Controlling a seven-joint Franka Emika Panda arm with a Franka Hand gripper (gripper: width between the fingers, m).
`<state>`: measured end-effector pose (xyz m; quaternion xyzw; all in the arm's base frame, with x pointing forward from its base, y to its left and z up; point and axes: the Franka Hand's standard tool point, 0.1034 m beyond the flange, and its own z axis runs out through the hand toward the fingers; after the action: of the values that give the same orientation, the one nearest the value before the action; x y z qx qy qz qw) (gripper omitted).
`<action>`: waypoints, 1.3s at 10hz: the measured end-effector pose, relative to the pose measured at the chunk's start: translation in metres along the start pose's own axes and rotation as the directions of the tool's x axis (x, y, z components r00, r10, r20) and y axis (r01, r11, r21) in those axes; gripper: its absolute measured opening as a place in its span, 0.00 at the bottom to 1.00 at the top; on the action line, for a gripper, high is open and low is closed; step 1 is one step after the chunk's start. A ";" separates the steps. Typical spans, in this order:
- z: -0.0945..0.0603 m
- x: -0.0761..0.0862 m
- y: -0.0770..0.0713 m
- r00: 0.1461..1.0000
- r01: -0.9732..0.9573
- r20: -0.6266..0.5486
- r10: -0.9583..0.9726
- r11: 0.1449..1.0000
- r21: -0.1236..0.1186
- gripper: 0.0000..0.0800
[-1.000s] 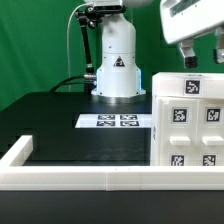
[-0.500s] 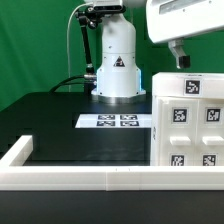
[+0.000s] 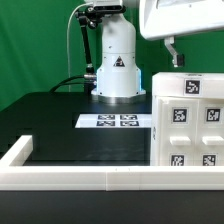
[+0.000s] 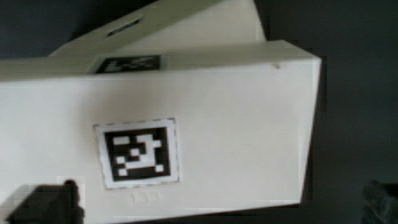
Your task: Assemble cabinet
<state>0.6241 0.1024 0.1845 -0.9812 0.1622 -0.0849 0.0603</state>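
The white cabinet body (image 3: 190, 125) stands at the exterior view's right and carries several black-and-white tags. My gripper (image 3: 176, 55) hangs above its top edge, apart from it. Only one dark finger (image 3: 172, 52) shows below the white hand there. In the wrist view the cabinet body (image 4: 196, 95) fills most of the picture, with one tag (image 4: 139, 152) on its facing side. My gripper (image 4: 214, 210) is open and holds nothing. One dark fingertip (image 4: 45, 205) lies over the white face, the other (image 4: 382, 205) over the dark table beyond its edge.
The marker board (image 3: 115, 121) lies flat on the black table in front of the robot's white base (image 3: 115, 65). A long white rim (image 3: 80, 178) runs along the table's front, with a side piece at the exterior view's left (image 3: 18, 152).
The gripper has turned almost in place above the cabinet body. The cabinet body has not moved.
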 end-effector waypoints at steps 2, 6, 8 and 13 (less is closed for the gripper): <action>-0.001 0.001 0.001 0.968 0.250 0.002 -0.250 0.968 -0.014 1.00; 0.000 0.004 0.012 0.793 0.606 0.083 -0.603 0.796 -0.007 1.00; 0.000 0.005 0.016 0.679 0.731 0.087 -0.729 0.682 0.003 1.00; 0.007 -0.005 0.031 0.193 0.974 0.151 -0.969 0.208 0.091 1.00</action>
<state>0.6111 0.0757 0.1720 -0.8681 -0.4961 -0.0157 -0.0048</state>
